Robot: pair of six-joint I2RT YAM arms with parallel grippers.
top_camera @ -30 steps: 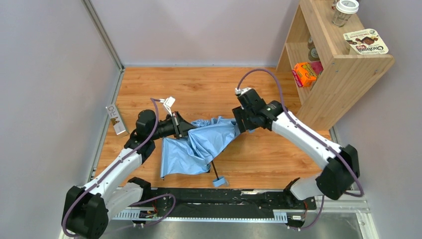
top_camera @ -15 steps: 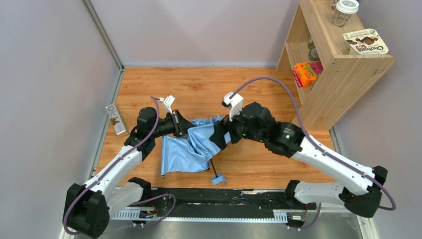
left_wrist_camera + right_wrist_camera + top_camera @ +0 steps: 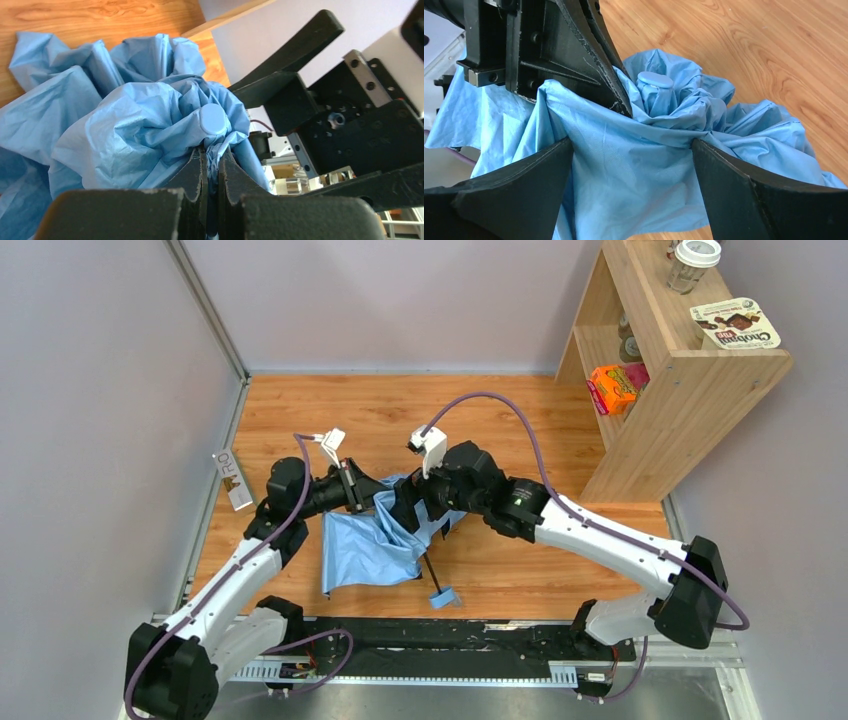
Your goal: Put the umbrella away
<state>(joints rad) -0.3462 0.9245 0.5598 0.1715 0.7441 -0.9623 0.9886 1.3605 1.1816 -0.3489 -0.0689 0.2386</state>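
My left gripper [image 3: 210, 151] is clamped on a pinch of fabric of the umbrella [image 3: 362, 548], just under its round top cap [image 3: 212, 120]. The canopy hangs crumpled above the table [image 3: 520, 425] between both arms, handle [image 3: 443, 598] toward the near edge. My right gripper [image 3: 631, 145] is spread wide, straddling the bunched cloth below the cap and gripping nothing. I'd hold the left pinch firm as an anchor, close the right around the whole bundle rather than one loose fold, and avoid snagging ribs.
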